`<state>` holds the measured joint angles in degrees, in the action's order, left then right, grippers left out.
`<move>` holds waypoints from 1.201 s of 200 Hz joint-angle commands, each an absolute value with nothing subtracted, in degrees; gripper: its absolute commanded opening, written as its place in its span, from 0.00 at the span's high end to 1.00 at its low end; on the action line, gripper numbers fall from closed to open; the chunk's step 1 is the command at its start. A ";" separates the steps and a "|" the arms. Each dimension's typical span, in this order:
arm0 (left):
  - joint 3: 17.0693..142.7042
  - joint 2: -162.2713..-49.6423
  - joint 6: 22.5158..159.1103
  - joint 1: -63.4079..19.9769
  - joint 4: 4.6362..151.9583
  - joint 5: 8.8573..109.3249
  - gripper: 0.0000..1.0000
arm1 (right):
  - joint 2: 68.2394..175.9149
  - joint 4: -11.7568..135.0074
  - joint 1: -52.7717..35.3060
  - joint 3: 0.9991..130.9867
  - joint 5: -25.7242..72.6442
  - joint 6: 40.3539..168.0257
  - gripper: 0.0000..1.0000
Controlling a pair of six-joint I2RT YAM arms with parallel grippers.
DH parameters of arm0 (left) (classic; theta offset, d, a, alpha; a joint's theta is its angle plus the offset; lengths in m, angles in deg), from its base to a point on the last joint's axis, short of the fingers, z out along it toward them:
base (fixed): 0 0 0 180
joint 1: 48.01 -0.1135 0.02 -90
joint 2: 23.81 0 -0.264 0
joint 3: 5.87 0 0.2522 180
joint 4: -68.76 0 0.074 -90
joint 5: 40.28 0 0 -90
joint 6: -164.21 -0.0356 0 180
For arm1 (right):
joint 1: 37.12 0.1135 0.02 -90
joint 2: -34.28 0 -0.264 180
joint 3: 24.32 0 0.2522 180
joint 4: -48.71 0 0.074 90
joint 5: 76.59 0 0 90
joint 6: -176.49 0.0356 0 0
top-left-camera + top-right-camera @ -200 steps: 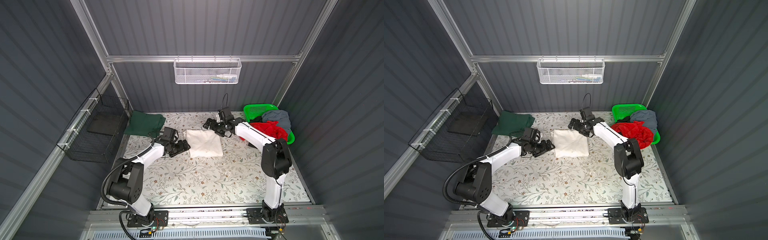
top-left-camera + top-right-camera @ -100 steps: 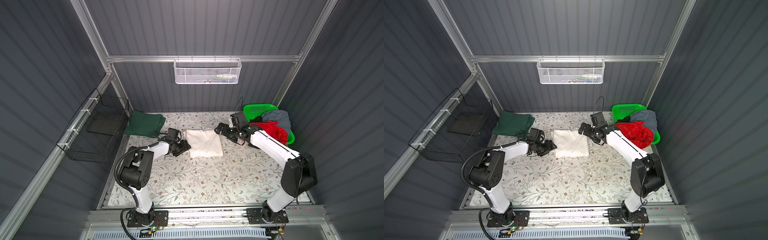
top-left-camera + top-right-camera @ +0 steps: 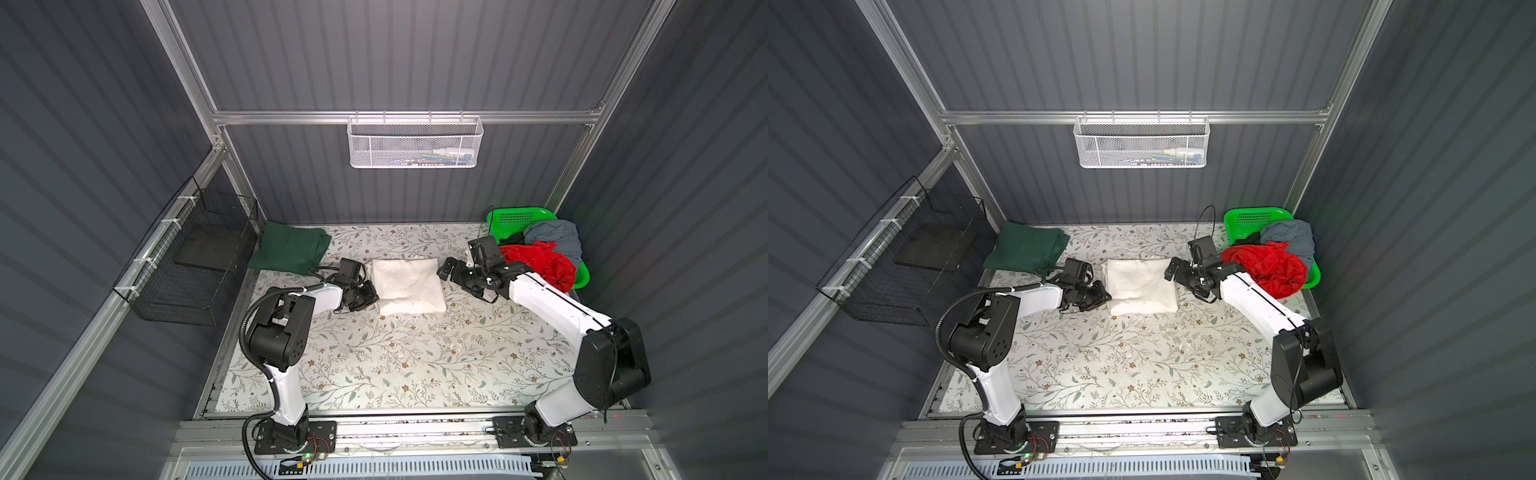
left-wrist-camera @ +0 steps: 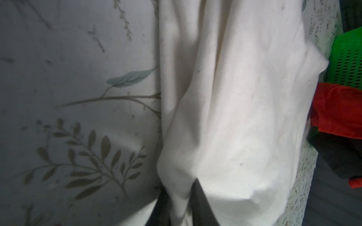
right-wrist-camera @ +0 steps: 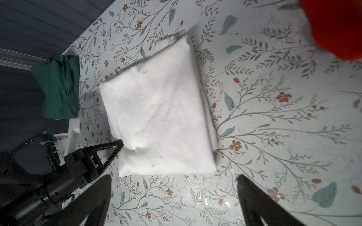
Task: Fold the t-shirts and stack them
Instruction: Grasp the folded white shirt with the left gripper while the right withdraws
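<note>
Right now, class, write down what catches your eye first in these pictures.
A folded off-white t-shirt lies mid-table, with the left arm's jaws pinching its edge. A bright red t-shirt spills from the green basket at the far right corner, and a folded dark green t-shirt sits at the far left.

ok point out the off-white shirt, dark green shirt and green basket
off-white shirt (image 3: 409, 284): a top view, middle of top face
dark green shirt (image 3: 291, 249): a top view, centre of cloth
green basket (image 3: 517, 217): a top view, perforated back wall
</note>
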<state>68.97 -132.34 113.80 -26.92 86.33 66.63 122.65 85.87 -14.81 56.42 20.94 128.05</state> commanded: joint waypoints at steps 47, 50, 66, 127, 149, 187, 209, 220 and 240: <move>83.36 -137.72 98.87 -26.91 105.28 56.84 1.00 | 116.48 85.63 -15.72 49.63 17.60 128.37 0.01; 84.08 -137.93 98.51 -26.99 106.00 56.28 1.00 | 116.19 85.61 -15.68 49.38 17.38 128.33 0.01; 86.88 -138.44 97.37 -27.11 107.79 54.42 1.00 | 114.84 85.59 -15.76 47.98 16.96 127.91 0.01; 97.62 -139.98 93.45 -27.44 113.44 47.95 1.00 | 109.96 82.90 -15.78 42.71 19.23 126.44 0.01; 100.81 -141.10 92.35 -27.83 114.63 46.64 1.00 | 108.72 81.81 -15.92 40.87 20.67 126.98 0.01; 106.62 -142.42 89.37 -28.49 117.29 43.71 1.00 | 106.08 80.72 -15.86 37.51 21.93 127.77 0.01; 111.98 -144.03 85.73 -28.84 120.92 42.45 1.00 | 104.34 81.04 -15.91 36.10 21.84 127.21 0.01; 115.43 -145.40 83.58 -28.98 123.60 41.54 1.00 | 103.47 81.11 -15.86 35.61 21.81 126.86 0.01; 119.67 -147.09 80.42 -29.53 126.46 41.07 1.00 | 102.15 81.12 -15.89 34.82 21.82 126.57 0.01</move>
<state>114.49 -145.59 86.26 -28.65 120.91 43.41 103.86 81.63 -15.71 35.79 21.37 127.37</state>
